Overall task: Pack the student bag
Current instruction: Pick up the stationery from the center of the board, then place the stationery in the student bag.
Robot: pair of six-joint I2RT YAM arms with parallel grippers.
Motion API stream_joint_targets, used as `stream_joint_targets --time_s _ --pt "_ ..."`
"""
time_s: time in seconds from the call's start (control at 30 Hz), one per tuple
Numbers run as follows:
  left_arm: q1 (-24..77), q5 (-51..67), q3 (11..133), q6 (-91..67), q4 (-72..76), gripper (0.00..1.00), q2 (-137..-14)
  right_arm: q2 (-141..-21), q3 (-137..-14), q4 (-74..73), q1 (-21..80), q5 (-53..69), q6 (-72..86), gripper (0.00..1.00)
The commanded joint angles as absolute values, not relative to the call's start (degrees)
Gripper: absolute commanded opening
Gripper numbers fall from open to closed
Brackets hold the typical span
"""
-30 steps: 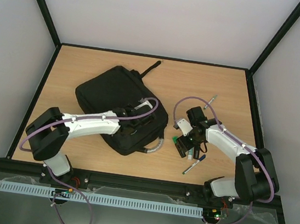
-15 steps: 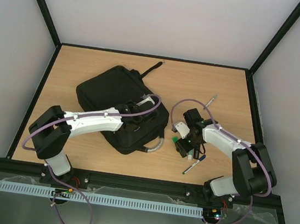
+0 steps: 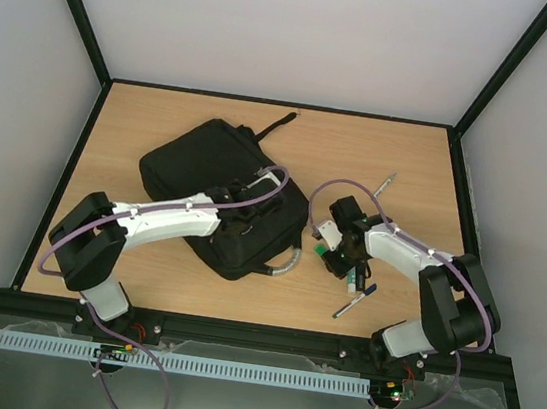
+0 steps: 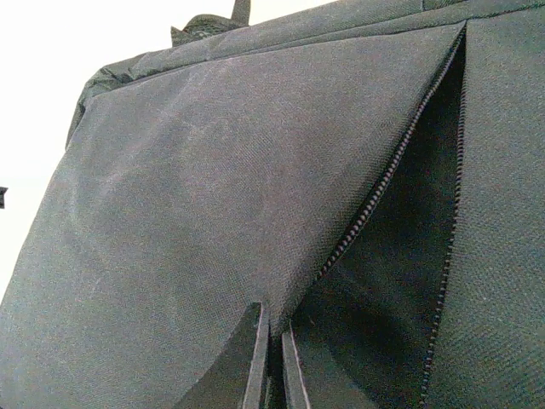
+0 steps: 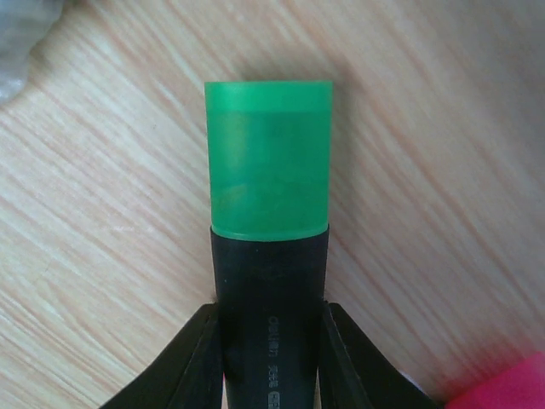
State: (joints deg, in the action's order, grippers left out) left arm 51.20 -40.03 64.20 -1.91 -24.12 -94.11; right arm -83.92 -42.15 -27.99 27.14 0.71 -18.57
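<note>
We note the right hand [image 5: 271, 317] gripping the green marker [image 5: 268, 162], the left hand [image 4: 272, 322] shut at the student bag [image 4: 187, 213]; lift the marker level.

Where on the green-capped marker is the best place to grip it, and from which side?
Grip the green-capped marker on its black barrel just behind the cap, coming from above with the jaws across it. It appears to lie flat on the table, and the barrel is narrow and straight-sided. The right end effector straddles it there.

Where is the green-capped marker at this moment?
In the right wrist view, the green-capped marker sits between the fingers of the right gripper; from above, that is right of the student bag, beside the blue pen.
</note>
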Motion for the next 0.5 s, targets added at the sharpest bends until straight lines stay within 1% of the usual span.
stream_joint_targets --time_s 0.0,0.13,0.27,0.47 --pt "50.4 -39.5 62.8 -3.0 -20.4 0.02 -90.7 -84.8 -46.8 -31.6 27.3 -1.2 -17.2 0.24" --pt "50.0 -36.6 61.1 -3.0 -18.5 0.03 -88.4 -83.4 -52.8 -35.1 27.3 0.3 -17.2 0.21" --pt "50.0 -34.1 59.1 -3.0 -16.1 0.02 -85.5 -83.2 -60.8 -39.4 27.3 5.7 -17.0 0.19" --pt "50.0 -30.9 56.2 -1.6 -12.4 0.02 -80.8 -88.4 -71.9 -45.4 27.9 15.3 -16.2 0.18"
